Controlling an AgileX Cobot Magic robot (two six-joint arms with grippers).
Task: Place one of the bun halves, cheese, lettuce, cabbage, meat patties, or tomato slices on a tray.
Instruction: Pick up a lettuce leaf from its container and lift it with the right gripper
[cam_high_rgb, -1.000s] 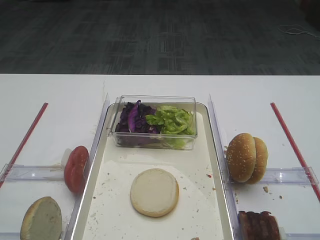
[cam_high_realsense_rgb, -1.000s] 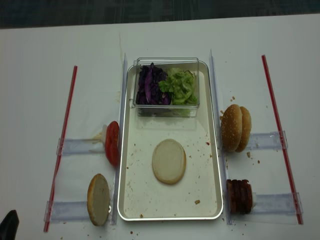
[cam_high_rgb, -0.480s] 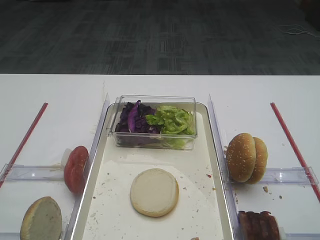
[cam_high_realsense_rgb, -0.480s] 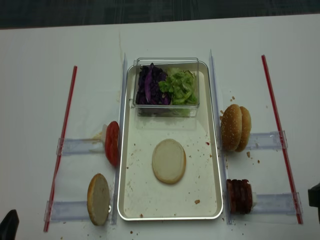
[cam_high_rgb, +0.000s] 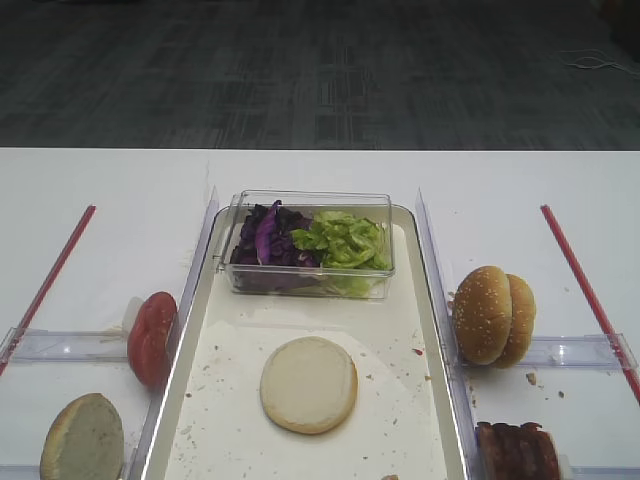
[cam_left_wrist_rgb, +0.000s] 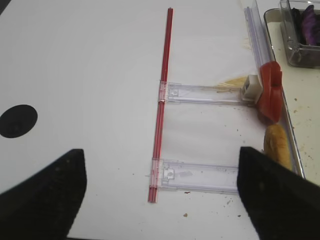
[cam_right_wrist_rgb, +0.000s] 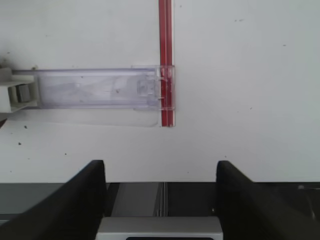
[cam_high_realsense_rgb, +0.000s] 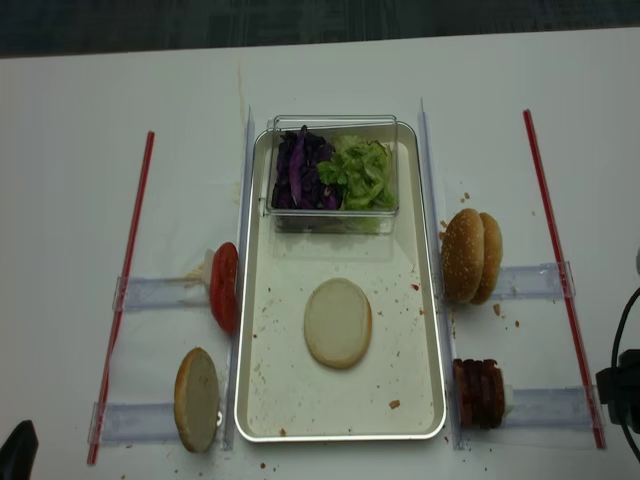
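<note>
Both right end effector (cam_right_wrist_rgb: 160, 172) fingers apart (empty).

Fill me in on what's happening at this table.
A burger is being built on the tray. So far only one pale bun half lies flat on it, near a clear box of cabbage and lettuce. Tomato, sesame buns and patties wait in side racks. Both grippers are open and hold nothing; the right gripper hovers over the rack by the red strip.

Both grippers are sitting wide open, nothing in them: right gripper (cam_right_wrist_rgb: 160, 172) low at 4 o'clock, left gripper (cam_left_wrist_rgb: 160, 185) probably around 7.
</note>
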